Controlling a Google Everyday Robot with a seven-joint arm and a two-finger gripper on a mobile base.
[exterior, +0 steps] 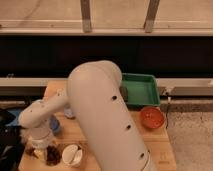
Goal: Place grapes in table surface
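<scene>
Claw (41, 149) is low at the front-left corner of the table, right over the grapes (53, 156). It's a little under half open and closing; can't tell whether it has hold of them. Grapes sit touching the claw's right side, at or just off the table surface (152, 147). White cup (73, 154) is just right of the claw. Green tray (142, 90) and orange bowl (151, 117) are well off to its right. My read: grasp not confirmed, with the lift still left.
</scene>
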